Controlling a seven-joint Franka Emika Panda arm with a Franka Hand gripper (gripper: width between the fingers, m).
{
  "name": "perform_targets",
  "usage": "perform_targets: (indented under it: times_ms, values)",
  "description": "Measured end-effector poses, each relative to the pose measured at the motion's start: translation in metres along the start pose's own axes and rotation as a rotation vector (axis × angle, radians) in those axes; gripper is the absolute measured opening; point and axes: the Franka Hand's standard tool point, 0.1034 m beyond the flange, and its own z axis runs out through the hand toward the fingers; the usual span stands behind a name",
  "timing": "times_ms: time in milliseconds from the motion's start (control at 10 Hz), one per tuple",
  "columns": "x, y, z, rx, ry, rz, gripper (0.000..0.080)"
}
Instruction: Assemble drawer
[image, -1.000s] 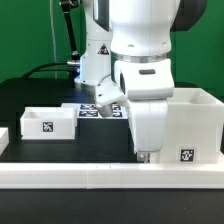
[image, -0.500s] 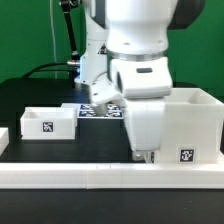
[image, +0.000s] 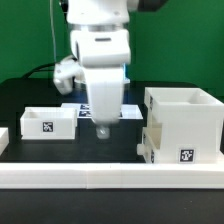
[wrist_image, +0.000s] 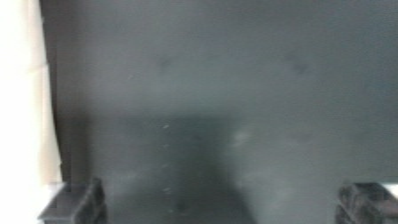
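Exterior view: a white arm (image: 100, 50) reaches down from the top, a little to this view's left of middle, and ends in the claw (image: 103, 131), which points straight down at the dark table (image: 60, 148).
Claw: its two fingers (wrist_image: 75, 200) stand wide apart in the wrist view, with only bare table (wrist_image: 214, 90) between them; it grips nothing.
Claw height: the tip hangs a little way above the table, not touching it.
Housing: the tall white box (image: 186, 120) stands on the table at the exterior view's right, open at the top and apart from the claw.
Housing tag: a black-and-white square (image: 186, 155) sits low on the face toward the camera.
Housing side: a lower white step (image: 147, 146) juts out toward the claw; whether it is a separate part cannot be told.
Tray: a low open white tray (image: 48, 122) rests on the table at the exterior view's left, with a square tag (image: 47, 127) on its front wall.
Edge piece: another white part (image: 4, 138) is cut off by the exterior view's left border.
Rail: a long white rail (image: 100, 176) lies across the front of the table, nearer the camera than everything else.
Marker board: a flat white sheet (image: 130, 113) lies behind the claw, partly hidden by the arm.
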Motion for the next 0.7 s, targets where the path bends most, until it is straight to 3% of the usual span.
perform_targets:
  times_ms: [300, 400, 700]
  values:
    - [-0.017, -0.050, -0.007, -0.009, -0.015, 0.063, 0.0649]
    - [-0.022, -0.054, -0.006, 0.005, -0.012, 0.060, 0.0649]
    - [-0.022, -0.054, -0.005, 0.006, -0.012, 0.102, 0.0649]
